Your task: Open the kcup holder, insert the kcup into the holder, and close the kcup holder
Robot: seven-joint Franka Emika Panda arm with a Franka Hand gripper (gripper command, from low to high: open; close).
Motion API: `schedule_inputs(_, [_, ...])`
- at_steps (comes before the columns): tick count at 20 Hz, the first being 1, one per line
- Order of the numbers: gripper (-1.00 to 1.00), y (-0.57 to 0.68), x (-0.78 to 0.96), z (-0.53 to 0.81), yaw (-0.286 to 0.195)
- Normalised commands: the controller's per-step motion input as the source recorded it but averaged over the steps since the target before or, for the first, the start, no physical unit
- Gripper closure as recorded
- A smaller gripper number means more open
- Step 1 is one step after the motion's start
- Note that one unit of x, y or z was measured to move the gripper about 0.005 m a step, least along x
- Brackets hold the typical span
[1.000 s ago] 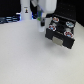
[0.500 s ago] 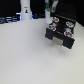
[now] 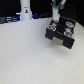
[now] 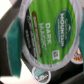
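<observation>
The kcup holder (image 3: 61,31) is a black boxy unit at the exterior view's right. Its drawer is pulled out toward the front, with round slots showing. My gripper (image 3: 56,15) hangs just above the holder's back edge. In the wrist view the kcup (image 4: 50,27) fills most of the picture, its green "Dark Magic" lid facing the camera and its white rim around it. A teal finger (image 4: 11,36) presses against its side, so the gripper is shut on the kcup. In the exterior view the kcup shows as a small white shape in the gripper.
A tall white bottle-like object (image 3: 25,9) with a dark mark stands at the back, on the exterior view's left. The white table (image 3: 25,55) spreads in front of the holder. Other pods (image 4: 76,56) show below the kcup in the wrist view.
The arm has moved toward the exterior view's right and now hangs over the holder. The holder has not moved.
</observation>
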Motion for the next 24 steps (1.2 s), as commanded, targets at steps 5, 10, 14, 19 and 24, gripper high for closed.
schedule_inputs(5, [1.0,0.55,0.03,0.0,0.071])
schedule_inputs(10, [1.0,0.43,0.08,-0.06,0.082])
schedule_inputs(14, [1.0,0.27,0.19,-0.11,0.067])
schedule_inputs(19, [1.0,0.08,0.16,-0.16,0.019])
schedule_inputs(24, [1.0,0.08,0.18,-0.14,0.013])
